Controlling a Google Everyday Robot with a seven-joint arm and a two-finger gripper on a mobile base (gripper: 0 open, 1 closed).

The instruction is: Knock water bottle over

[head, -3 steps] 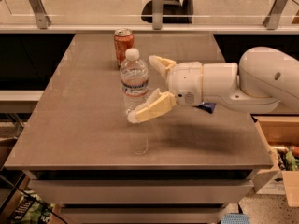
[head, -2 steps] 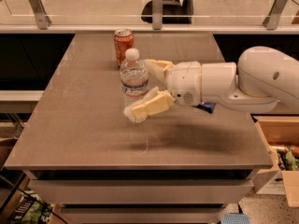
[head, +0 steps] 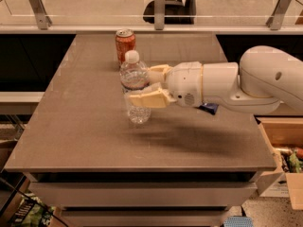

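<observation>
The gripper (head: 140, 86) hung low over the grey table (head: 85, 131), its two fingers spread apart. The water bottle (head: 134, 75) stood upright between them, the nearer finger crossing in front of its middle. An orange soda can (head: 125, 43) stood just beyond the fingertips, behind the bottle.

I get even, warm light from overhead on the counter (head: 80, 126). The gripper (head: 141, 85), over the counter's middle at the water bottle (head: 134, 75), throws a soft, diffuse shadow (head: 189, 136) beneath the arm. Pale glare washes the glass barrier (head: 94, 4) behind; the lower corners are dim.
</observation>
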